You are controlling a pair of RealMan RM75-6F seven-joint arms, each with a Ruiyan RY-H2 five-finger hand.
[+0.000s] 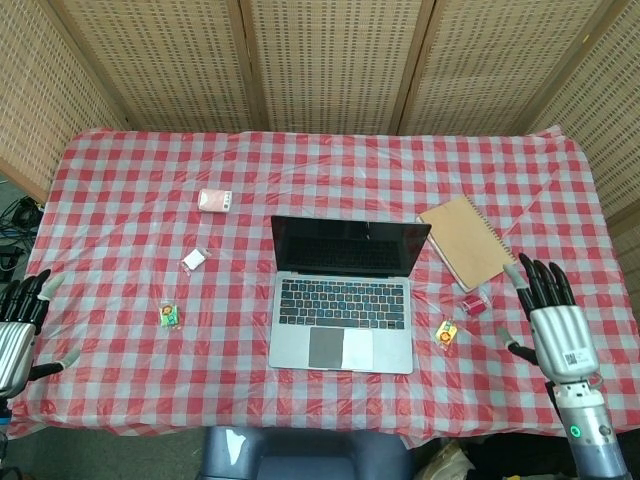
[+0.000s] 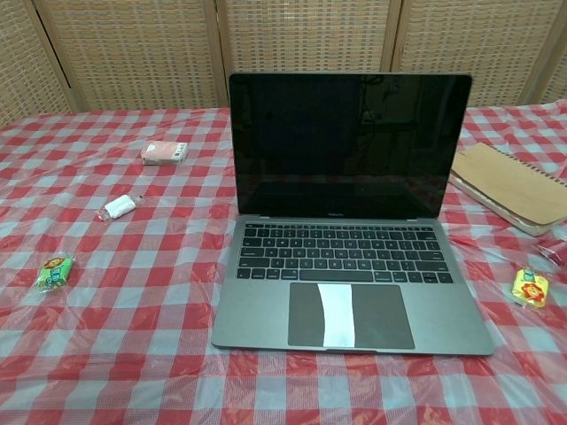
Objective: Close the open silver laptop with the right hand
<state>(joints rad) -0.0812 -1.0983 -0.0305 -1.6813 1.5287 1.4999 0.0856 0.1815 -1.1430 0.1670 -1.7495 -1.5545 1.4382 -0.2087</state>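
Note:
The silver laptop (image 1: 343, 310) (image 2: 350, 266) stands open in the middle of the red-checked table, its dark screen upright and facing me. My right hand (image 1: 553, 322) hovers over the table's right front edge, well to the right of the laptop, fingers spread and holding nothing. My left hand (image 1: 18, 330) stays at the left front edge, fingers also apart and empty. Neither hand shows in the chest view.
A tan spiral notebook (image 1: 466, 242) lies right of the laptop. A small red item (image 1: 473, 304) and a yellow packet (image 1: 446, 331) sit between laptop and right hand. Left of the laptop are a pink pack (image 1: 214, 200), a white packet (image 1: 194, 260) and a green packet (image 1: 169, 316).

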